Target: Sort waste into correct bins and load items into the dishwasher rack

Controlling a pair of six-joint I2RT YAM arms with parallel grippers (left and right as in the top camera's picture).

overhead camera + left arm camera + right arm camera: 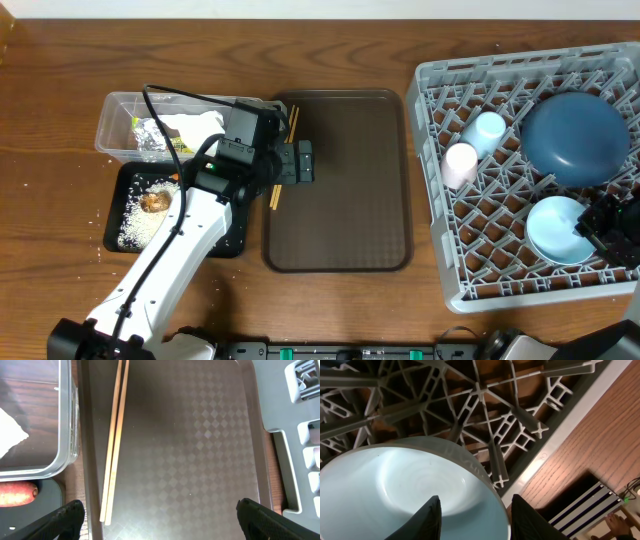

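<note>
Fingers of the left gripper (162, 520) stand fully spread, empty, over the brown serving tray (200, 435). The wooden chopsticks (114, 445) lie flat along its left edge, just beside the left finger, so closing off-centre could catch one stick only. Right gripper (475, 515), partly closed, straddles the rim of the light blue bowl (395, 490) at the near right of the dishwasher rack (480, 390). Whether it pinches I cannot tell; lifting while pinched would tip the bowl. No writing is legible.

Place: a robot lab bench, staged as a dish-clearing station.
Surface: wood-grain table (330, 40).
Robot signs: white arm (170, 260) with an exposed black cable (160, 97).
Kitchen signs: grey dishwasher rack (490, 240), brown serving tray (340, 200).
</note>
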